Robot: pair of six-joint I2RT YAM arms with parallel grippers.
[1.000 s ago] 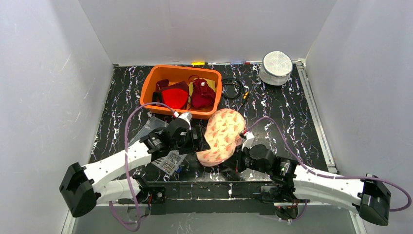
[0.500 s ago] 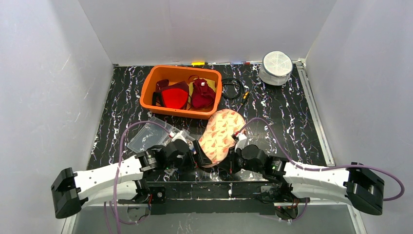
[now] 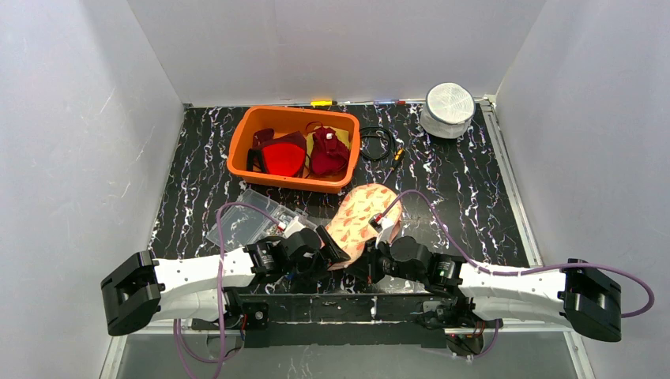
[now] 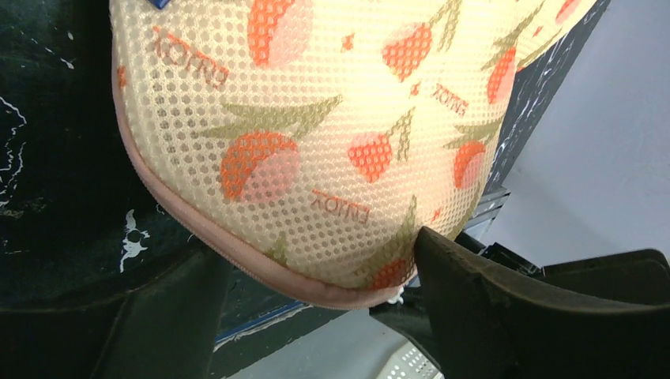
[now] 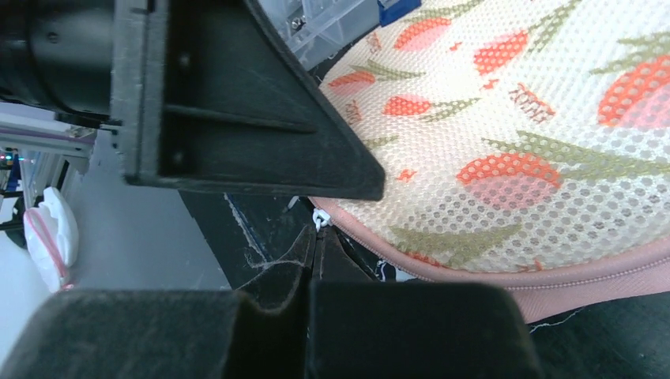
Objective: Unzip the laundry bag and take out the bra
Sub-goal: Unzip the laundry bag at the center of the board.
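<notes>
At near edge of table [image 3: 474, 189], left gripper [image 3: 333, 247] stood wide, straddling end of mesh laundry bag [image 3: 362, 219]; right gripper [image 5: 316, 237] pinched shut on white zipper pull [image 5: 319, 216].

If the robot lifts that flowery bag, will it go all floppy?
Probably not very floppy: the laundry bag holds a rounded, puffed shape at its end. It is likely light for its size, since it's mesh full of little holes. The bumpy mesh and the pink zipper edge probably aren't slippery to hold.
</notes>
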